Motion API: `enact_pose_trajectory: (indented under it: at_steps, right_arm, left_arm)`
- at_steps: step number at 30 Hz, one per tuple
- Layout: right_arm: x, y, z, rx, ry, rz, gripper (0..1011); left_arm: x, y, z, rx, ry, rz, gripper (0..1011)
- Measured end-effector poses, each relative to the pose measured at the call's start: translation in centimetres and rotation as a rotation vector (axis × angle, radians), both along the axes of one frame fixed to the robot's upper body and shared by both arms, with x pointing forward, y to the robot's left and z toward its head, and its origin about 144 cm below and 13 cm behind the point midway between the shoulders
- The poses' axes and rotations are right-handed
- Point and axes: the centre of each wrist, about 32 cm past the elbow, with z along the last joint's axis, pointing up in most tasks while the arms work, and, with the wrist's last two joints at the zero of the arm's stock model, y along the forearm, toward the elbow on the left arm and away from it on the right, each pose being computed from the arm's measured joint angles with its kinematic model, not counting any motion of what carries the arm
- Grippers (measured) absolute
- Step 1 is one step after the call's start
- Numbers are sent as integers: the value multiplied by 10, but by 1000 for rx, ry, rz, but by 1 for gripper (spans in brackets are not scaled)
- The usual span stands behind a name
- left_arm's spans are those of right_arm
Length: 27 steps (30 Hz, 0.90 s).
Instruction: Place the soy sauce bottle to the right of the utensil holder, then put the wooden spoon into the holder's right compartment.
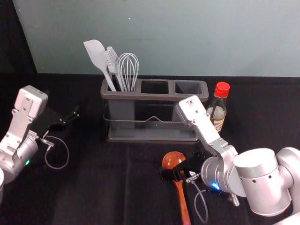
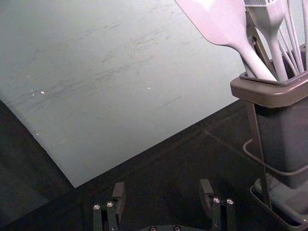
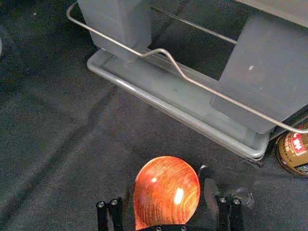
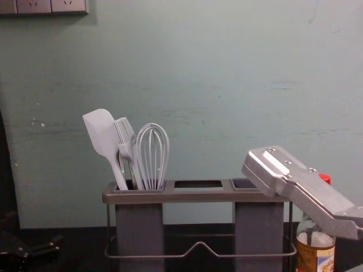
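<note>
Bottle (image 1: 219, 111) is found right of the holder (image 1: 140, 96), centre right in the head view; placement is judged complete. Spoon (image 1: 173, 160), lower centre, is flanked by the right gripper's (image 3: 167, 191) parted fingers; insertion is outstanding. Left gripper (image 2: 162, 184) is parked mid-left, fingers apart.

A spatula (image 4: 101, 133), brush (image 4: 125, 136) and whisk (image 4: 152, 153) are standing together, sockets (image 4: 34, 5) are sitting on the wall (image 4: 227, 85), and black cloth (image 1: 93, 187) is lying below.

The black cloth (image 1: 98, 187) carries utensil holder (image 1: 136, 95), soy sauce bottle (image 1: 218, 112) and wooden spoon (image 1: 183, 202).
</note>
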Motion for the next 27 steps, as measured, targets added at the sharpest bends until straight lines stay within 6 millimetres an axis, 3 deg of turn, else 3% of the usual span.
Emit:
enact_pose_trajectory:
  at_steps: [27]
  right_arm:
    - [3, 6, -4, 8, 14, -13, 1002]
  left_arm:
    - [0, 0, 0, 0, 0, 0, 1005]
